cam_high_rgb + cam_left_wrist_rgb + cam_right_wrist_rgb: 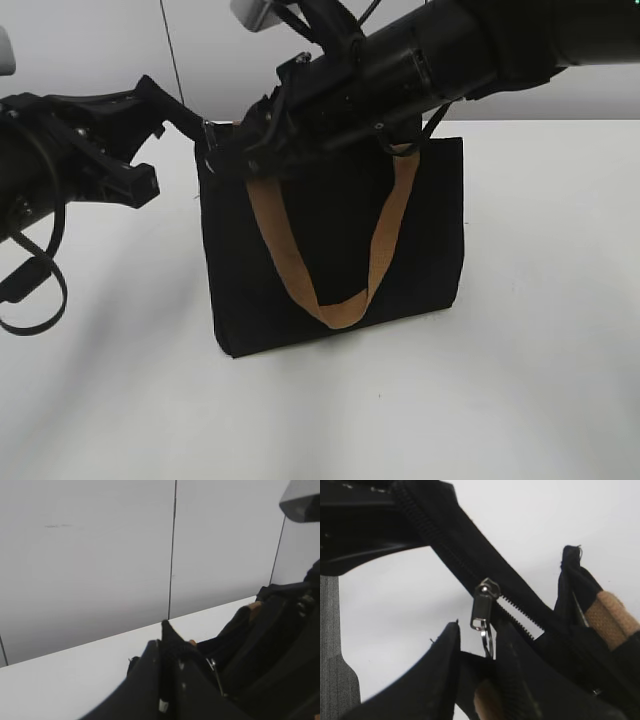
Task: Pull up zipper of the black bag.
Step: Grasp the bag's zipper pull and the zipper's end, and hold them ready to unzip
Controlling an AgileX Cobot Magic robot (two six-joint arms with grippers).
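Observation:
The black bag [330, 220] stands upright on the white table, with a tan strap [385, 240] hanging down its front. My left gripper [205, 135] is at the bag's top left corner. In the left wrist view it [167, 642] is shut on a fold of the black fabric. My right gripper [252, 155] reaches across to the bag's top edge near that corner. In the right wrist view the zipper's silvery slider [482, 602] sits on the zip line with its ring hanging between my open fingers [477, 635]. The teeth are joined up-left of the slider and parted down-right of it.
The white table [520, 380] spreads in front of and to the right of the bag. A grey panelled wall [100, 555] stands behind. A loose black cable loop [30, 290] hangs from the left arm. The second tan strap [612, 612] lies by the bag's opening.

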